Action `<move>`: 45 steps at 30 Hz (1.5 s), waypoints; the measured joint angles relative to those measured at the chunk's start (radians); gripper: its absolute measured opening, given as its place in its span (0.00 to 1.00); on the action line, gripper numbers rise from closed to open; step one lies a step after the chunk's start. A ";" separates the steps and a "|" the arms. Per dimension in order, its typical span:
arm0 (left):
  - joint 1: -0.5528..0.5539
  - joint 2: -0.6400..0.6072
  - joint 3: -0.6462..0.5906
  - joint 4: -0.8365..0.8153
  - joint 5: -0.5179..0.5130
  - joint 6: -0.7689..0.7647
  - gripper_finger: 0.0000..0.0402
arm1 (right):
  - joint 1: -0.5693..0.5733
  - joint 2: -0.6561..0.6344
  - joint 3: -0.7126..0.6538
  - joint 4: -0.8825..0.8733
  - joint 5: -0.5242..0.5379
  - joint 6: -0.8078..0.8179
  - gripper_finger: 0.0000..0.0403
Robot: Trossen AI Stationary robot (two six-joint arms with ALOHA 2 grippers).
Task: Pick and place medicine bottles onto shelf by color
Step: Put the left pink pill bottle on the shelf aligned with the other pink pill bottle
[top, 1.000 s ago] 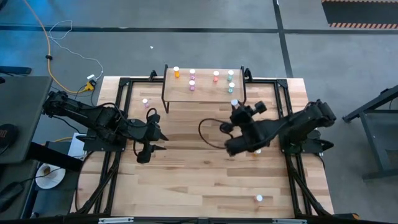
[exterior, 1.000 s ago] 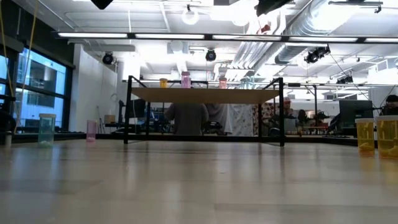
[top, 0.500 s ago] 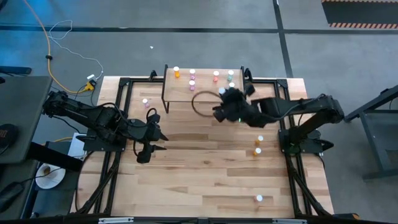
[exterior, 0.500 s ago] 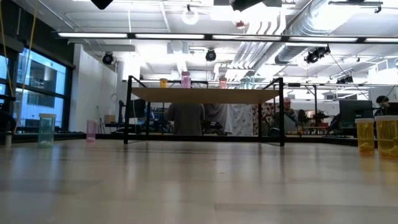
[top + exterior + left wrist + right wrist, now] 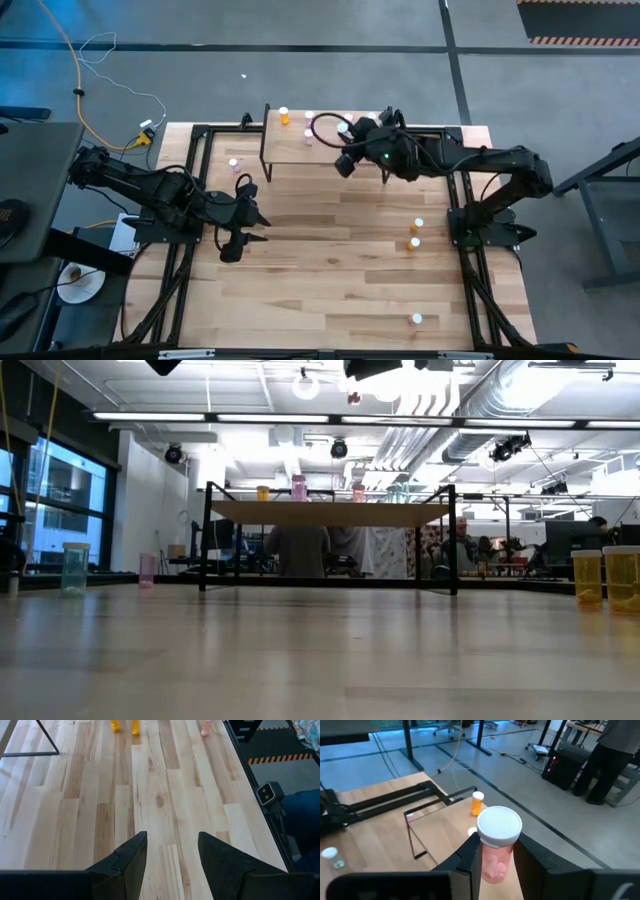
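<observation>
Right gripper (image 5: 495,862): pinching a pink bottle (image 5: 496,855), over the shelf (image 5: 300,148).
Left gripper (image 5: 170,857): spread, empty, at table's 9 o'clock.

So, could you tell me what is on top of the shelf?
On the shelf: an orange bottle and pink bottles. The right gripper, holding another pink bottle, covers the shelf's right half.

Two arms (image 5: 150,190), one shelf (image 5: 300,150)
</observation>
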 joint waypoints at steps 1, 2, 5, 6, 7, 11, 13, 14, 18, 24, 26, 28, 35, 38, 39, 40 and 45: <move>0.000 0.000 0.000 0.000 0.000 -0.001 0.42 | -0.002 -0.002 -0.022 0.018 0.000 -0.004 0.21; 0.000 0.000 0.000 0.000 0.000 -0.001 0.42 | -0.003 -0.005 -0.047 0.029 -0.002 -0.010 0.21; 0.000 0.000 0.000 0.000 0.000 -0.002 0.42 | -0.005 -0.016 -0.129 0.084 -0.008 -0.010 0.21; 0.000 0.000 0.000 0.000 0.000 -0.004 0.42 | -0.006 -0.025 -0.156 0.104 -0.019 -0.011 0.21; 0.000 0.000 0.002 -0.002 0.000 -0.006 0.42 | -0.007 -0.034 -0.174 0.138 -0.028 -0.016 0.21; 0.000 0.000 0.015 0.002 -0.002 -0.022 0.42 | -0.007 -0.062 -0.243 0.228 -0.044 -0.012 0.21; 0.000 0.000 0.018 -0.001 -0.002 -0.020 0.42 | -0.007 -0.067 -0.281 0.270 -0.042 0.000 0.21; 0.000 0.000 0.020 -0.001 -0.002 -0.020 0.42 | -0.007 -0.072 -0.304 0.280 -0.034 0.003 0.21; 0.000 0.000 0.021 -0.001 -0.002 -0.019 0.42 | -0.007 -0.075 -0.391 0.369 -0.021 0.036 0.21; 0.000 0.000 0.021 -0.001 -0.002 0.005 0.42 | -0.009 -0.075 -0.505 0.503 0.010 0.084 0.21; 0.000 0.000 0.021 -0.001 -0.003 0.010 0.42 | -0.015 -0.075 -0.530 0.539 0.011 0.091 0.21; 0.000 0.000 0.021 0.000 -0.006 0.011 0.42 | -0.028 -0.075 -0.551 0.559 0.010 0.105 0.21; 0.000 0.000 0.021 0.000 -0.008 0.016 0.42 | -0.092 -0.031 -0.569 0.621 -0.024 0.095 0.21; 0.000 0.000 0.021 0.000 -0.010 0.016 0.42 | -0.115 -0.015 -0.569 0.639 -0.042 0.083 0.21; 0.000 0.000 0.021 0.000 -0.010 0.016 0.42 | -0.122 -0.013 -0.569 0.639 -0.045 0.083 0.21; 0.000 0.000 0.021 0.000 -0.010 0.016 0.42 | -0.127 -0.010 -0.569 0.636 -0.045 0.083 0.21; 0.002 0.000 0.021 0.000 -0.010 0.019 0.42 | -0.157 0.016 -0.569 0.647 -0.093 0.090 0.21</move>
